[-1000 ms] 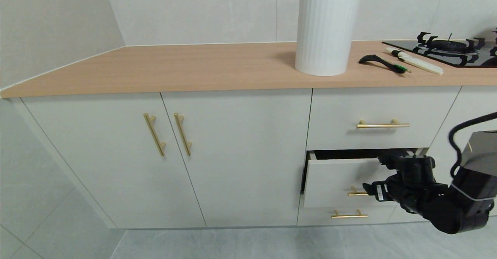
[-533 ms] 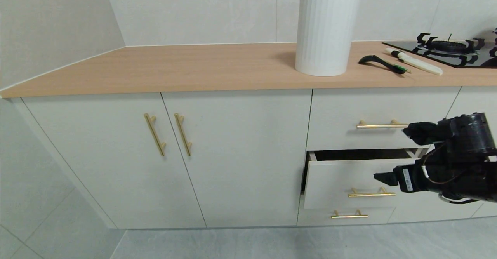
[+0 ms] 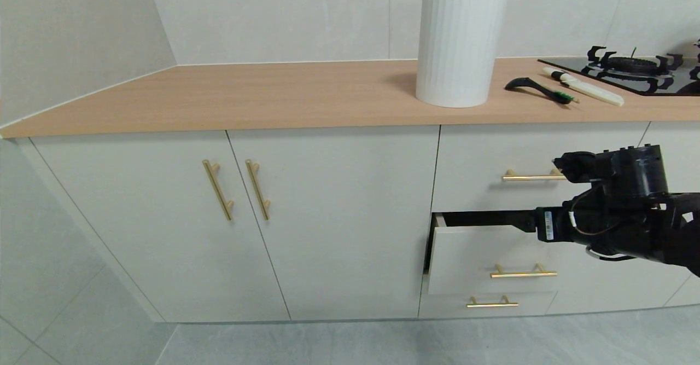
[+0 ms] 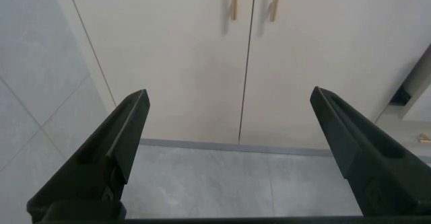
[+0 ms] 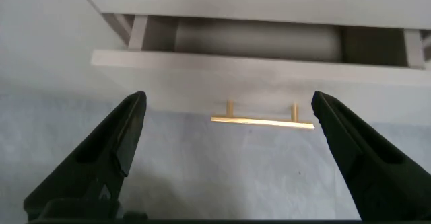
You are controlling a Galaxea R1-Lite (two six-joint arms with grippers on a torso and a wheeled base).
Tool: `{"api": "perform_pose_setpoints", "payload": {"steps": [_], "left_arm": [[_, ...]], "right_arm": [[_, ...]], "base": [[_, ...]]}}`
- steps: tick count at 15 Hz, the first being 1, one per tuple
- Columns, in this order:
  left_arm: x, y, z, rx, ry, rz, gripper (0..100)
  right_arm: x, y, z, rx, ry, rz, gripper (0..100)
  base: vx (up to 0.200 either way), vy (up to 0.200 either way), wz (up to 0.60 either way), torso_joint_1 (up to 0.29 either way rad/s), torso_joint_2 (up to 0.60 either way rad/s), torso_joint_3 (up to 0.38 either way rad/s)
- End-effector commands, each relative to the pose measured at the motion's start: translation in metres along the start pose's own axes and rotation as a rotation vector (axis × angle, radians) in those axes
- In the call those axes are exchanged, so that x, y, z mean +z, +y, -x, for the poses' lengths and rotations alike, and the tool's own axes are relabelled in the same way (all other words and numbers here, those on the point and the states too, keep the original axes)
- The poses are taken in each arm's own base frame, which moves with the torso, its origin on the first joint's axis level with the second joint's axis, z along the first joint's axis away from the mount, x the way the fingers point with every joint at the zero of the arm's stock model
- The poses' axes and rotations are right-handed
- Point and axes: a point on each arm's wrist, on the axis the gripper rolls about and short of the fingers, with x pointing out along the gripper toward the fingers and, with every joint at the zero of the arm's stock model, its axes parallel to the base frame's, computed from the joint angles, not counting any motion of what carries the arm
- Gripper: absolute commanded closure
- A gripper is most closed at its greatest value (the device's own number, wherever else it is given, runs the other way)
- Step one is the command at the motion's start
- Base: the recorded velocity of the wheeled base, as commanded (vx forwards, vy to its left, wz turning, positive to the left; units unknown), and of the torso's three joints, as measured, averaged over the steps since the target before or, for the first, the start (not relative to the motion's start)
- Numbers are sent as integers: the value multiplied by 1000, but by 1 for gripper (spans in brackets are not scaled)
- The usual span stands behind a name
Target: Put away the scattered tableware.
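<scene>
**A:** Black fingers on the right gripper (image 3: 547, 192) are standing wide apart, holding nothing, hovering before the open drawer (image 3: 465, 250).

**B:** And the tableware?

**A:** The black utensil (image 3: 538, 88) and white utensil (image 3: 582, 86) are lying side by side up on the surface (image 3: 273, 97), above the gripper and farther back, both slanting toward the front right.

**B:** Which arm is sitting nearer?

**A:** The right, I'd judge. The left gripper (image 4: 229, 157), also gaping, is facing the doors (image 4: 202, 49).

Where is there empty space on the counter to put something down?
The big bare stretch of countertop from the wall corner to the white ribbed container is free. It gets crowded right of the container: a black utensil and a white utensil lie close together beside the stove.
</scene>
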Motion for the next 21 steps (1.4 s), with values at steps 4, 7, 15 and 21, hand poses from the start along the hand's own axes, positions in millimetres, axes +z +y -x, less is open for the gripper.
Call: {"api": "perform_pose_setpoints", "payload": {"steps": [4,7,15,21], "left_arm": [[0,0,0,1,1,0,0],[0,0,0,1,1,0,0],[0,0,0,-1,1,0,0],[0,0,0,-1,1,0,0]], "right_arm": [[-30,-17,-66,-72,-26,-33,0],[-38,-18,-85,-103,-131,-38,0],[-45,-20,-97,-118,-130,-36,0],[-44,-21,-94,-130,-112,-34,0]], "base": [[0,0,0,0,0,0],[0,0,0,0,0,0],[0,0,0,0,0,0],[0,0,0,0,0,0]]}}
